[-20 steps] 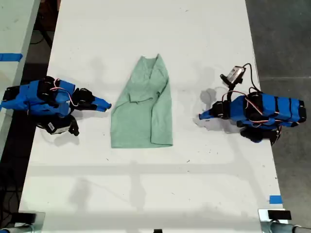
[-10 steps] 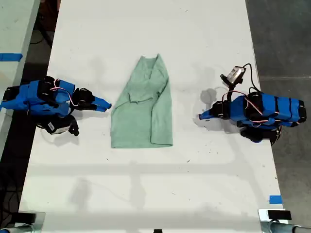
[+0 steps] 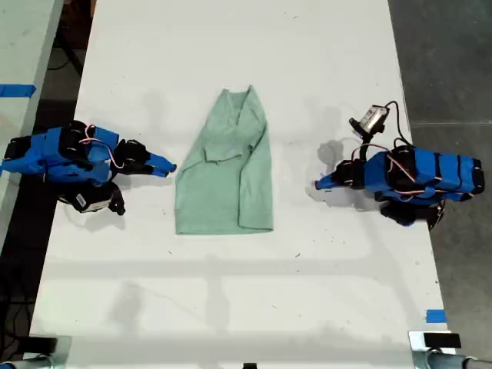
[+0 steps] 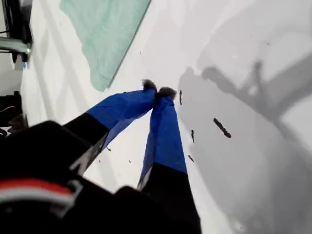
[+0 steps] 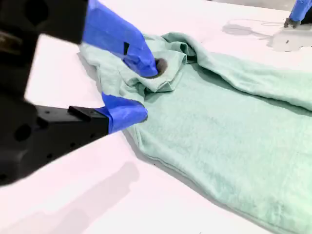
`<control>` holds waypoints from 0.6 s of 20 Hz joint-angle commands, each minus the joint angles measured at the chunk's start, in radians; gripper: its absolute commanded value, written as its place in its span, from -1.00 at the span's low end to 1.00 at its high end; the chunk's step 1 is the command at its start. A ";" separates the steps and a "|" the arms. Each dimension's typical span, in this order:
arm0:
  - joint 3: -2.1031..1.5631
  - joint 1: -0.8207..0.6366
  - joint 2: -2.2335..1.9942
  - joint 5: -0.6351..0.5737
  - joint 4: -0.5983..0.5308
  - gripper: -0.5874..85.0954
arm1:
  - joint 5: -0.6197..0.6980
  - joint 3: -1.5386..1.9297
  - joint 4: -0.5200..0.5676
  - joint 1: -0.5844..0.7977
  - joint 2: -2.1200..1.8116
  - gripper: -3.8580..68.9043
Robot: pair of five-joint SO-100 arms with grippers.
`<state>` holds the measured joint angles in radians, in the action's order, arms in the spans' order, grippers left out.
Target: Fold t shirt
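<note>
Between both pairs of fingers, your t shirt lies on the counter; my first gripper is pinched closed, my second gripper narrowly parted beside the cloth.

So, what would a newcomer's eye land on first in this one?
The mint-green t shirt, lying partly folded mid-table, stands out against the white table. Flanking it, my second gripper sits open at its edge on the exterior view's left, and my first gripper is shut over bare table on the exterior view's right.
</note>
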<state>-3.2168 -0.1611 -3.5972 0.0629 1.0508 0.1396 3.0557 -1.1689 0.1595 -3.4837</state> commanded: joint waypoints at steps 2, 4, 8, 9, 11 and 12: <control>-0.008 0.008 -0.008 -0.008 0.005 -0.74 | -0.011 0.060 -0.006 -0.005 -0.017 -0.85; -0.008 0.008 -0.008 -0.008 0.005 -0.74 | -0.012 0.060 -0.008 -0.005 -0.017 -0.85; -0.008 0.008 -0.008 -0.008 0.005 -0.74 | -0.003 0.060 -0.005 -0.003 -0.017 -0.85; -0.008 0.008 -0.008 -0.008 0.005 -0.74 | 0.000 0.060 -0.005 -0.002 -0.017 -0.85; -0.008 0.006 -0.008 -0.011 0.005 -0.76 | 0.002 0.060 -0.005 -0.003 -0.017 -0.85; -0.018 -0.026 -0.008 -0.129 -0.011 -0.75 | 0.002 0.060 -0.005 -0.005 -0.017 -0.85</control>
<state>-3.2183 -0.1611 -3.5972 0.0583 1.0508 0.1350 3.0557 -1.1689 0.1595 -3.4837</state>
